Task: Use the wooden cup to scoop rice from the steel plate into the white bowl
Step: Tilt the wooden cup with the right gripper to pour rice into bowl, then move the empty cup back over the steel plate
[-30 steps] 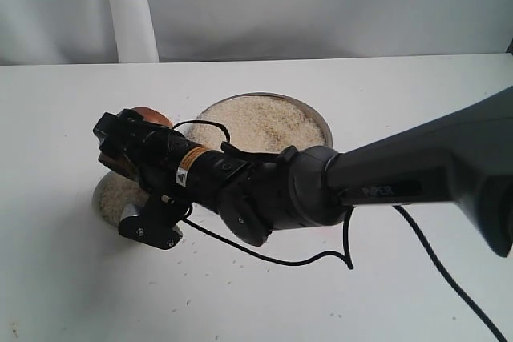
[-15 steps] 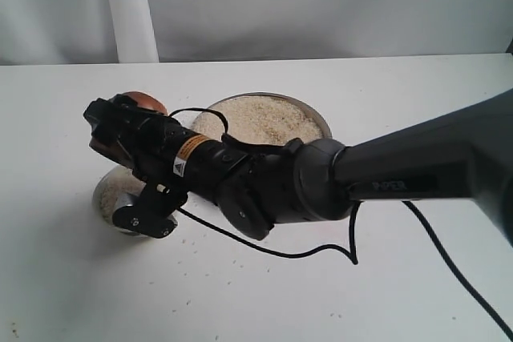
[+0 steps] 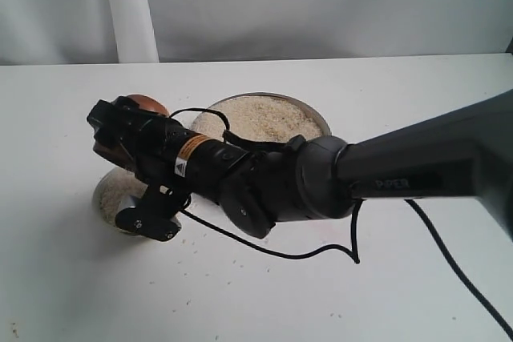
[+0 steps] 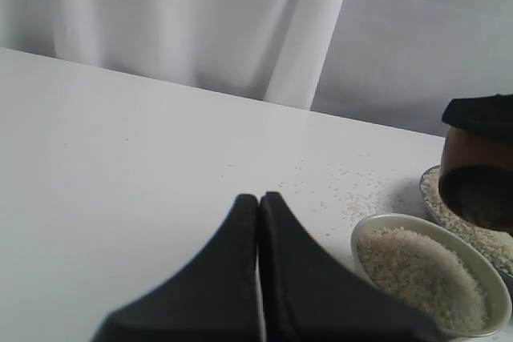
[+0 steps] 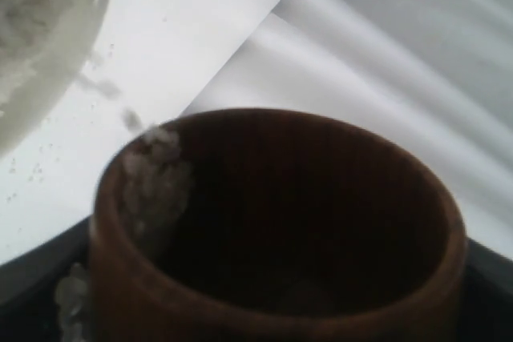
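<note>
While tipped over the white bowl, the wooden cup sits clamped between the right gripper's wide-spread jaws.

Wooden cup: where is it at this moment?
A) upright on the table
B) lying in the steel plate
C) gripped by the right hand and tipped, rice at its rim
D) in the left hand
C: the right hand grips the wooden cup, which is tipped sideways with rice clinging at its rim.

count — steel plate 1; white bowl 1; wooden cup 1
</note>
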`<state>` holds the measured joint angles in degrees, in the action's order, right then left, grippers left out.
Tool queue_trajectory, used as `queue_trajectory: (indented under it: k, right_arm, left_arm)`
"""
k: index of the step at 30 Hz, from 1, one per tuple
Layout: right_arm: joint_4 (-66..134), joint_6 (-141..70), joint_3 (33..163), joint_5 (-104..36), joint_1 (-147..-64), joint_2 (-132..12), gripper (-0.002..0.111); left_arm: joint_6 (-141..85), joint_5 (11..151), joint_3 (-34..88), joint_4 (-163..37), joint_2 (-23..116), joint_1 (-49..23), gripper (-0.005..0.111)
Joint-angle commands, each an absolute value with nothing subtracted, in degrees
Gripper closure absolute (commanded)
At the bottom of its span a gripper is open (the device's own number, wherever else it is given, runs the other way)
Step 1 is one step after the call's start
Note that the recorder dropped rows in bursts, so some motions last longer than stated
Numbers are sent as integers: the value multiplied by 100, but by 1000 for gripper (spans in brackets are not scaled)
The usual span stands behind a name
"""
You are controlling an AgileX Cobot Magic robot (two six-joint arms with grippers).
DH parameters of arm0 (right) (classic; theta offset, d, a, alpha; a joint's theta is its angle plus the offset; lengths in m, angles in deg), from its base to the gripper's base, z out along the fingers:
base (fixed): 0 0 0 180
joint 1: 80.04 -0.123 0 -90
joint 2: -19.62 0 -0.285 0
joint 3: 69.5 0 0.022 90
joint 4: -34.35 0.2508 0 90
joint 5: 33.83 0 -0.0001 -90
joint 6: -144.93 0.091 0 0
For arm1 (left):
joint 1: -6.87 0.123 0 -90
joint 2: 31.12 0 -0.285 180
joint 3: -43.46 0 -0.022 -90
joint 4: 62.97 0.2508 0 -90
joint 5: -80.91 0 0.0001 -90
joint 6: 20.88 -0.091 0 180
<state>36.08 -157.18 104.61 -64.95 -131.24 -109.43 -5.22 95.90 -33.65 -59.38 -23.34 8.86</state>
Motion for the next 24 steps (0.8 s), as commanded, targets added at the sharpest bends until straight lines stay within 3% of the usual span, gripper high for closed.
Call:
queue_trajectory:
  k: [1,7,18,24]
  right_arm:
    - [3646,-15792,10470,-6557,-13066,-11058,108]
    - [3895,-15792,10470,-6631,-12984,-11057,108]
    - [6288,-15729,10470,-6823,-13009,-11024,108]
    - [6513,-13910,10470,-6030,-13014,-10815,108]
  left_arm:
    - [-508,9573,-3376,-5948,-2333,861,107]
    - [-508,9573,-3376,-5948,-2333,861,107]
    - [-508,9573,-3376,-5948,-2333,861,107]
    - [-508,9573,-3376,-5948,-2333,861,107]
